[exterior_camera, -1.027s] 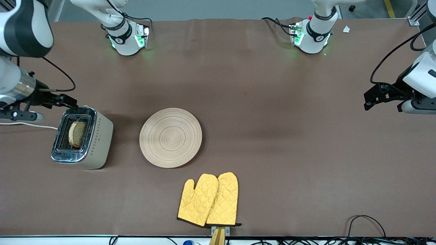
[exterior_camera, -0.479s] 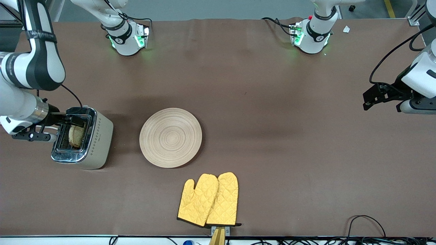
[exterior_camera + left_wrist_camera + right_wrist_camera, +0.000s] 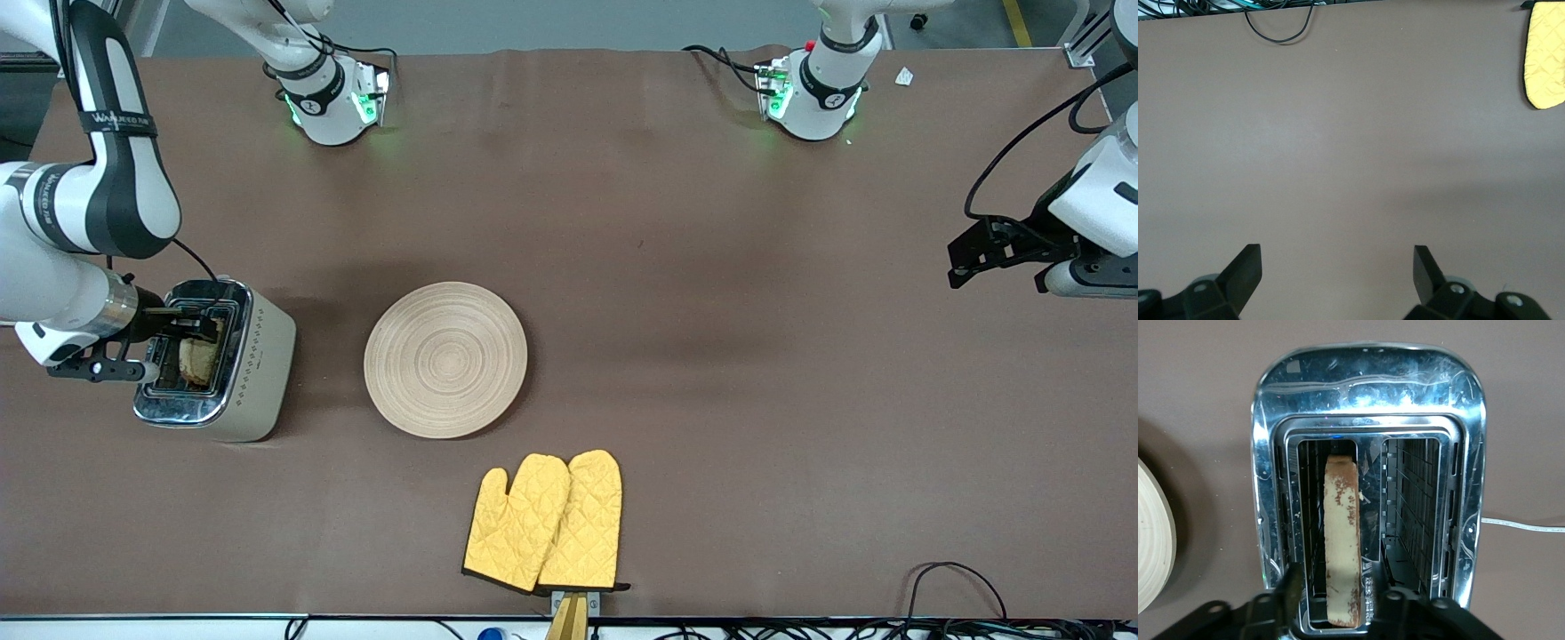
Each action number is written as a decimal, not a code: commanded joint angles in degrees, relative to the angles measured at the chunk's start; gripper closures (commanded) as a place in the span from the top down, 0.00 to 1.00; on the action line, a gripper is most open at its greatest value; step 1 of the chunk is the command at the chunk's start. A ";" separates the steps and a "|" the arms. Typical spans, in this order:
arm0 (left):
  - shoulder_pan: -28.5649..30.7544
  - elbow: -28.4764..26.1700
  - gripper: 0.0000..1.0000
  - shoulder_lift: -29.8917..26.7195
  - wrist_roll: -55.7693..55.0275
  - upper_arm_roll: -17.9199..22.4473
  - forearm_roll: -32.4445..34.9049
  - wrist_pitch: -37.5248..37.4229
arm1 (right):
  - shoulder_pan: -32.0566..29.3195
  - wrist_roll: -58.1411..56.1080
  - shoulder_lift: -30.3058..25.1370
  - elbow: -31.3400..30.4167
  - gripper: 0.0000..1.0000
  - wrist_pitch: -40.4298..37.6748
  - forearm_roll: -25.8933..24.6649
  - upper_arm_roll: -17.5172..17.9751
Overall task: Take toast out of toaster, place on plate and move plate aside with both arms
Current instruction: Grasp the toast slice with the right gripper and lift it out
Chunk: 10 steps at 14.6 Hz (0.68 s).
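The right gripper (image 3: 182, 331) is down at the top of the toaster (image 3: 258, 373), its two fingers (image 3: 1290, 583) set one on each side of the toast's (image 3: 1341, 540) upper edge; the jaws look part-way drawn in around the slice, but whether they have bitten on it cannot be told. The toast stands on edge in the slot nearer the plate (image 3: 444, 359), its crust line running the length of the slot; the second slot is vacant. Judgement: the step in hand is the grasp. To do it well, the pads should meet the two flat faces squarely and low enough to catch crumb rather than only the crust rim, with light pressure so the slice does not crumble. The lift should then go straight up along the slot, clear of the chrome rim (image 3: 1368, 360), before any travel toward the plate, which lies just beside the toaster toward the left arm's end of the table. The yellow oven mitts (image 3: 544, 523) lie nearer the front camera than the plate and are not in the path. The left gripper (image 3: 1337, 275) waits with jaws spread, over bare table (image 3: 1338, 133) at its own end
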 commanded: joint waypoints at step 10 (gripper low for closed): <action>0.28 -0.12 1.00 -0.26 0.00 -0.30 1.17 0.11 | 0.65 -5.10 0.10 17.94 0.00 -18.77 -2.42 0.74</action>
